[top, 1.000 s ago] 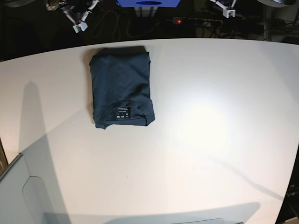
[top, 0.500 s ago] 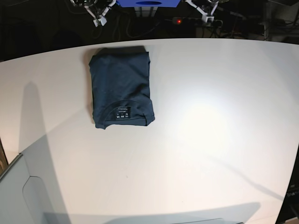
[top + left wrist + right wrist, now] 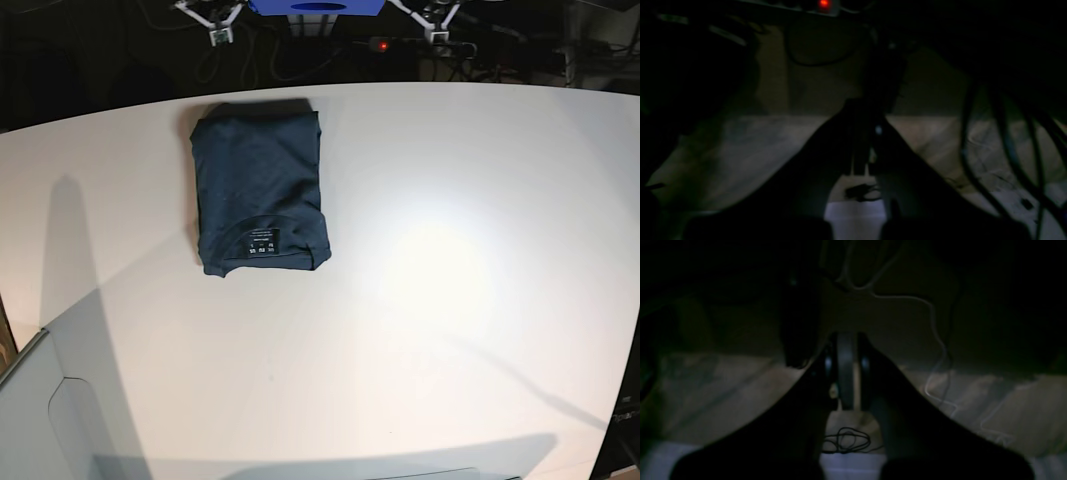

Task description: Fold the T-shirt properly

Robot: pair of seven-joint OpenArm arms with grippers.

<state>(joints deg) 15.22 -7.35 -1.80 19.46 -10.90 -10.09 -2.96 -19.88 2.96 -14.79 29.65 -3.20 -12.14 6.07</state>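
Note:
The dark navy T-shirt (image 3: 260, 185) lies folded into a compact rectangle on the white table (image 3: 450, 250), left of centre. Its black neck label (image 3: 262, 243) faces up near the front edge. Both grippers are far from it, past the table's back edge. My right gripper (image 3: 218, 25) is at the top left and my left gripper (image 3: 437, 25) at the top right. In the dark left wrist view the left gripper (image 3: 864, 110) has its jaws together and empty. In the right wrist view the right gripper (image 3: 846, 340) looks the same.
A blue box (image 3: 318, 6) and a power strip with a red light (image 3: 383, 46) sit behind the table's back edge. Cables (image 3: 846, 440) lie on the dark floor. A grey panel (image 3: 50, 420) stands at the front left corner.
Both grippers have moved inward along the back edge toward the blue box and further out of the base view. The folded T-shirt has not moved.

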